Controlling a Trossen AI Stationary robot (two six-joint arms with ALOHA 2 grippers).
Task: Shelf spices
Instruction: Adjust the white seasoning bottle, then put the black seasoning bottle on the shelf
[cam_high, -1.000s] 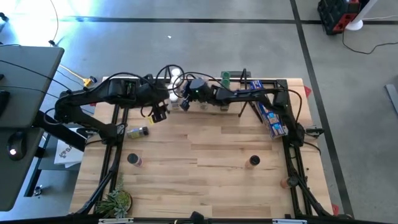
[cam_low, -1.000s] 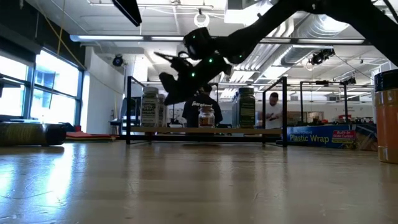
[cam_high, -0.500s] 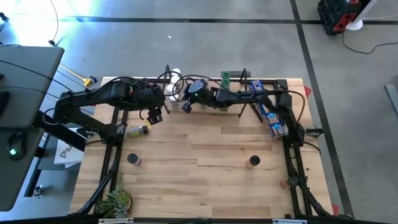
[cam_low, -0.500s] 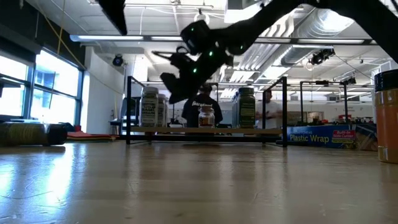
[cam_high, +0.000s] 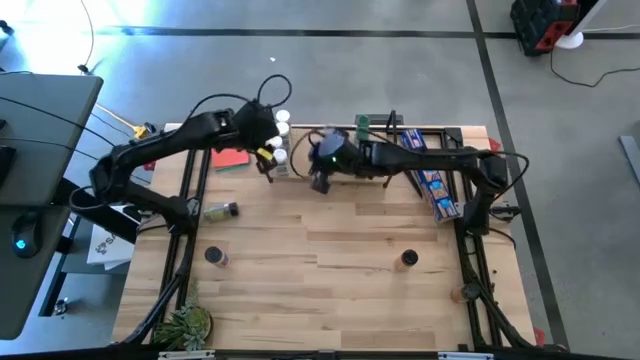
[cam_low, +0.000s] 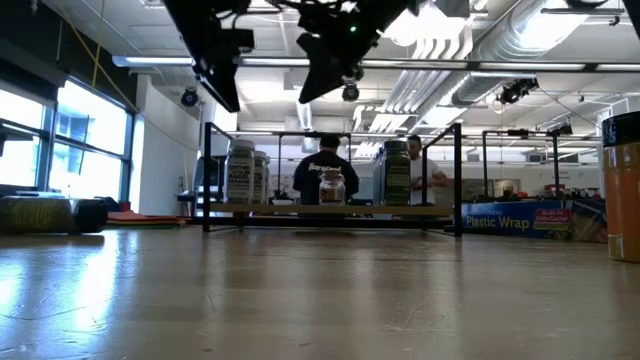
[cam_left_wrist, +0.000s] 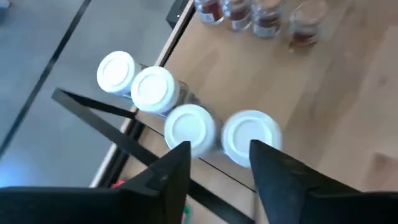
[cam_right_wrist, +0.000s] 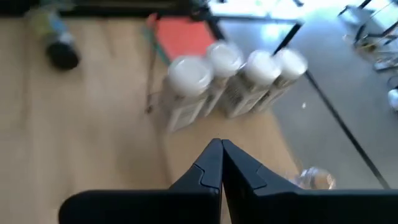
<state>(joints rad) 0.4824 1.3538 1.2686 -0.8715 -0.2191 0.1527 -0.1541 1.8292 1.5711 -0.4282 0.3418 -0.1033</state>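
Left gripper (cam_left_wrist: 217, 162) raised over the shelf's (cam_low: 330, 209) left end, fingers (cam_left_wrist: 171, 171) apart and empty, above a row of four white-capped jars (cam_left_wrist: 189, 127). Right gripper (cam_right_wrist: 221, 163) pressed together, holding nothing, hanging near the shelf's middle and facing that same row (cam_right_wrist: 233, 71).

Shelf standing at the worktop's (cam_high: 330, 235) far edge. From table height: white-capped jars (cam_low: 243, 172) at the shelf's left, a small brown-filled jar (cam_low: 332, 186) in the middle, a green-capped jar (cam_low: 396, 172) toward the right.

Loose on the worktop: one jar lying on its side (cam_high: 220, 210) near the left edge, a dark-capped jar (cam_high: 214, 256) standing nearer the front left, another (cam_high: 408, 259) at front right, one more (cam_high: 457, 294) at the right edge. More brown-filled jars (cam_left_wrist: 255, 12) grouped well apart from the white-capped row.

Blue package (cam_high: 432, 182) at the right, red card (cam_high: 232, 158) beside the shelf's left end, small plant (cam_high: 185, 325) at the front left corner. Two people (cam_low: 328, 170) in the room behind.
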